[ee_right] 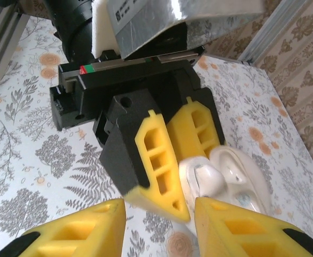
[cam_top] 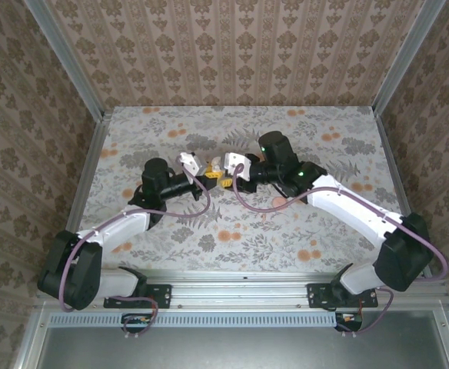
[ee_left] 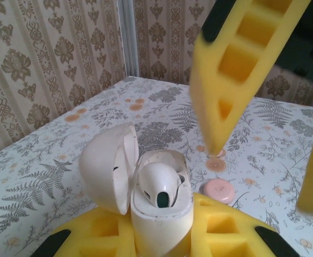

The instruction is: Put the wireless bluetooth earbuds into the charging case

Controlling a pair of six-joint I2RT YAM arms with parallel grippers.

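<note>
My left gripper (ee_left: 162, 238) is shut on the white charging case (ee_left: 164, 217), holding it upright above the table with its lid (ee_left: 105, 168) swung open to the left. One white earbud (ee_left: 159, 184) sits in the case's mouth, its dark tip facing the camera. My right gripper (ee_right: 159, 208) stands partly open right in front of the case (ee_right: 237, 179) with nothing between its yellow fingers (ee_left: 237, 69). In the top view both grippers meet at mid-table, left gripper (cam_top: 207, 174) and right gripper (cam_top: 227, 175), tips almost touching.
A small round pink disc (ee_left: 218, 191) lies on the floral tablecloth (ee_left: 49, 160) just behind the case. Patterned walls (cam_top: 232, 46) close in the table on three sides.
</note>
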